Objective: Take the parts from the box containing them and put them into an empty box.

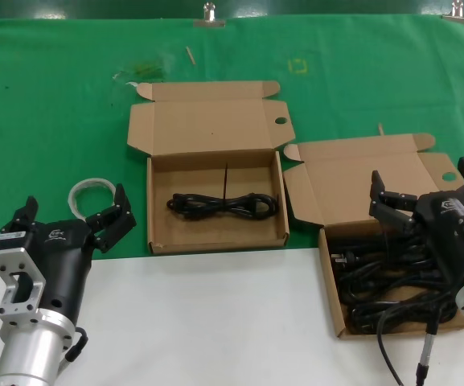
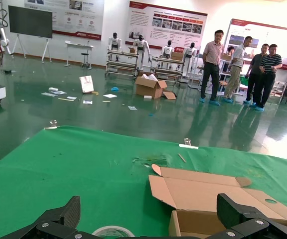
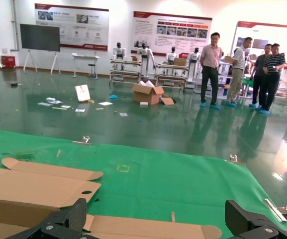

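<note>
Cords [image 1: 392, 293] fill the source box [image 1: 334, 301] at four o'clock, and the right gripper [image 1: 421, 195] hangs over them, jaws spread and empty, pointing nearly level; one cord bundle [image 1: 222, 205] lies in the centre box [image 1: 158, 205], left gripper [image 1: 74, 215] open, idle at eight o'clock

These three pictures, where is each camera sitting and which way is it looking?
Head view: from the robot's head, looking down at the green table, both boxes and both arms.
Left wrist view: on the left arm, looking level across the table into a hall; left gripper open in the foreground.
Right wrist view: on the right arm, facing likewise; right gripper open.
Shared: both wrist views show the same standing people and display boards.
</note>
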